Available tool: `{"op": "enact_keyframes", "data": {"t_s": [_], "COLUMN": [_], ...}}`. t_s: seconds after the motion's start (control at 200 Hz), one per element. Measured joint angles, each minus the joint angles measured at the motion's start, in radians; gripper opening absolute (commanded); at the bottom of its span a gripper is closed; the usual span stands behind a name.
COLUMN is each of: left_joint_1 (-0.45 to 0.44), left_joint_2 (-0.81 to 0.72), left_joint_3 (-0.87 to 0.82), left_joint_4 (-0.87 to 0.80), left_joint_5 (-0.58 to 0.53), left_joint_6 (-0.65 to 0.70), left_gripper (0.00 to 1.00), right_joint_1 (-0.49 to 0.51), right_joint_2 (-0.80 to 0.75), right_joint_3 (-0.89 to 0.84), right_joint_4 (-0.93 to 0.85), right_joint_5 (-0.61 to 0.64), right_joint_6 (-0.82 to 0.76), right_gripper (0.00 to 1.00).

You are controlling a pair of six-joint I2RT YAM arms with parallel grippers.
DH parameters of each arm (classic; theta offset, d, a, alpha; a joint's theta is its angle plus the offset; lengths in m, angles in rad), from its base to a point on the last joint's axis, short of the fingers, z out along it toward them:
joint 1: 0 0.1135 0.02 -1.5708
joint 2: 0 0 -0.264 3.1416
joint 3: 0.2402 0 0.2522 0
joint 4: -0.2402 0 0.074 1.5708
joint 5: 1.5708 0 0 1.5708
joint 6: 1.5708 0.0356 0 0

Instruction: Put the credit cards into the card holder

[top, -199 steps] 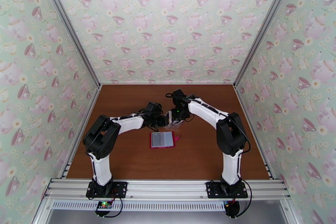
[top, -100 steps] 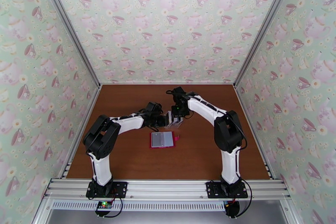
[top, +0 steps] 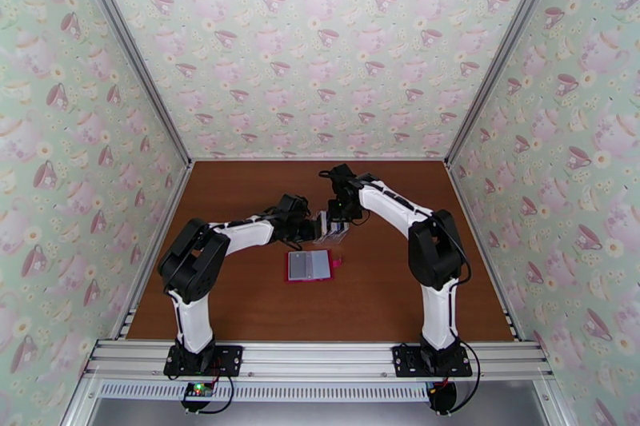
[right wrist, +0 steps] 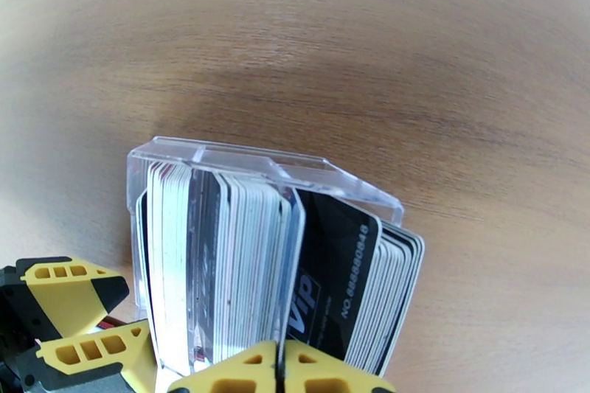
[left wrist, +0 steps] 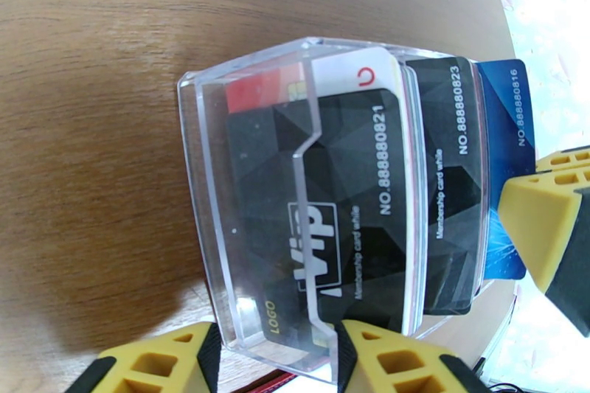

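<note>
Progress: early, 0 cards visibly delivered. The holder (top: 309, 265) lies open on the counter (top: 240, 300), near-centre, just near of both grippers, grey pockets up. I see no card in it, though it's small in the top view.

The cards (left wrist: 346, 195) stand on edge in the clear stand (left wrist: 195, 166), packed in rows, just far of the holder.

The left gripper (left wrist: 276, 357) looks clamped across the stand's end, 1 finger each side, likely bracing it.

The right gripper (right wrist: 279, 366) is at the cards' top edges, fingertips together. The left wrist view puts it at the blue card (left wrist: 505, 158), the outermost one there. Can't tell if a card is actually pinched.

Left to do: pull 1 card free, carry it near to the holder, slide it into a pocket, repeat for the rest. Basically the whole job.
</note>
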Motion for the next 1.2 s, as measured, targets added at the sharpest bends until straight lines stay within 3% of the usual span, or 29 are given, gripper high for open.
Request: {"op": "enact_keyframes", "data": {"t_s": [0.255,0.706,1.202], "left_joint_1": [0.000,0.000,0.002], "left_joint_2": [0.000,-0.051,-0.313], "left_joint_3": [0.026,0.074,-0.085], "left_joint_4": [-0.049,-0.177,-0.260], "left_joint_5": [0.000,-0.035,-0.114], "left_joint_6": [0.001,0.017,0.051], "left_gripper": [0.47,0.47,0.48], "right_joint_1": [0.000,-0.004,-0.005], "right_joint_2": [-0.057,-0.318,-0.589], "right_joint_3": [-0.015,-0.138,-0.555], "right_joint_4": [0.001,0.040,0.362], "right_joint_5": [0.011,0.048,-0.180], "right_joint_6": [0.031,0.051,0.147], "right_gripper": [0.00,0.00,0.00]}}
